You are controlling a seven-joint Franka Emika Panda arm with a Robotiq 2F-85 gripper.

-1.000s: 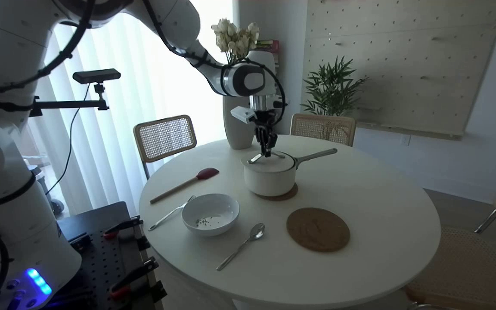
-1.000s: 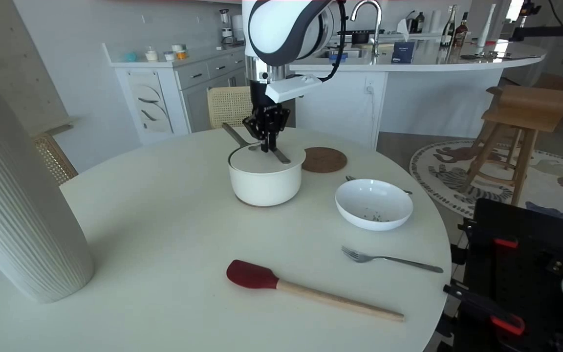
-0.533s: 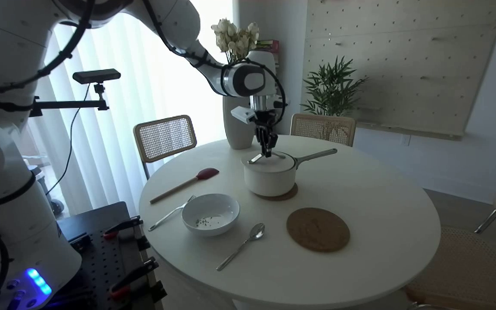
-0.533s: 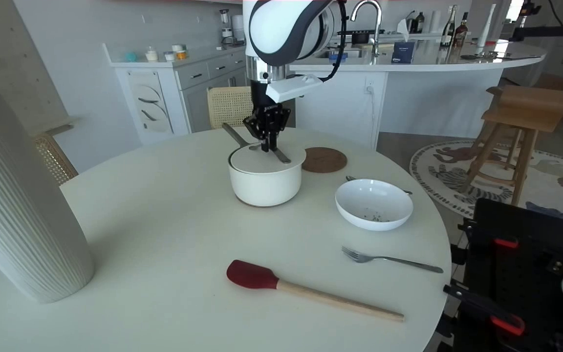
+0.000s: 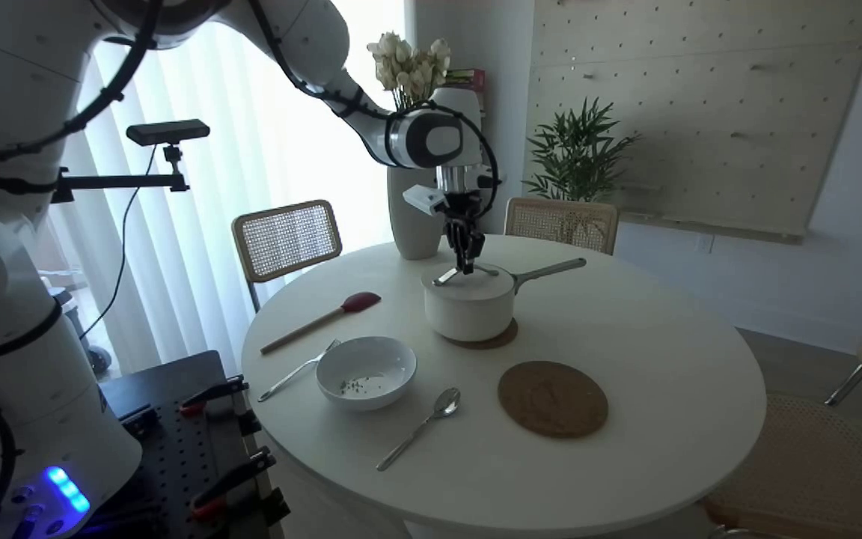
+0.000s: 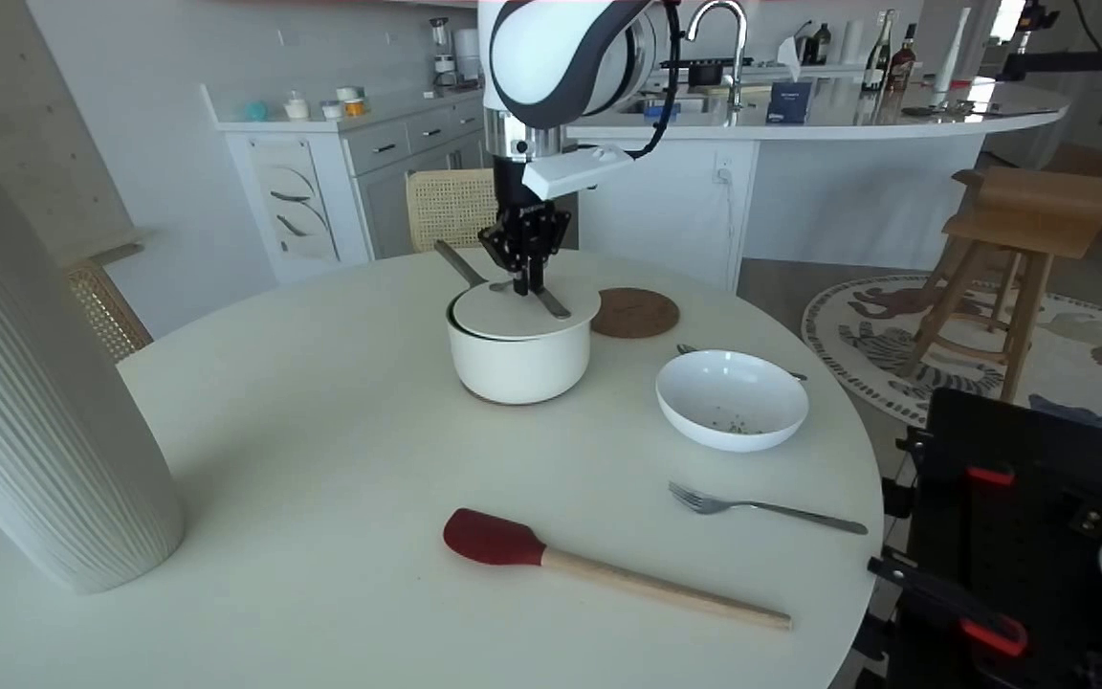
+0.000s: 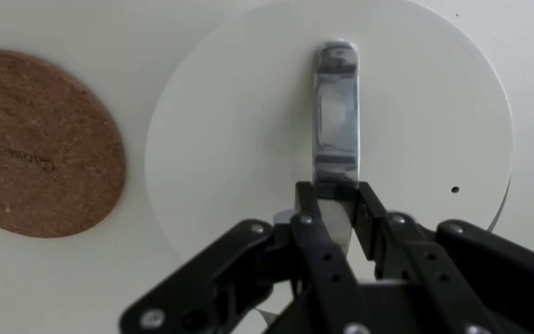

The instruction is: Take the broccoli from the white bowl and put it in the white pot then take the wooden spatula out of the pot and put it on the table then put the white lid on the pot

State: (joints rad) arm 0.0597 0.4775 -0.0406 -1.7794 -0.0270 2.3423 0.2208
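On the white pot (image 5: 468, 320) lies the white lid (image 7: 230, 139). My gripper (image 7: 334, 190) comes straight down over it, its fingers shut on the lid's silver strap handle (image 7: 336, 111). In an exterior view a thin dark gap runs along part of the rim between lid (image 6: 498, 316) and pot (image 6: 520, 371), so the lid sits slightly off-centre. The wooden spatula (image 6: 666, 589), with its dark red head, rests on the table. Only small dark crumbs show in the white bowl (image 6: 723, 383). The broccoli does not show in any view; the pot's inside is covered.
A round brown mat (image 5: 553, 399) and a metal spoon (image 5: 420, 434) lie near the pot and bowl. A fork (image 6: 771, 511) lies between bowl and spatula. The tall ribbed vase (image 6: 44, 383) stands close behind the arm. The pot's long handle (image 5: 554, 267) sticks out sideways.
The gripper and lid have shifted very slightly together, and the dark gap at the pot's rim looks a little wider. The grip on the handle is the same; everything else stays put.
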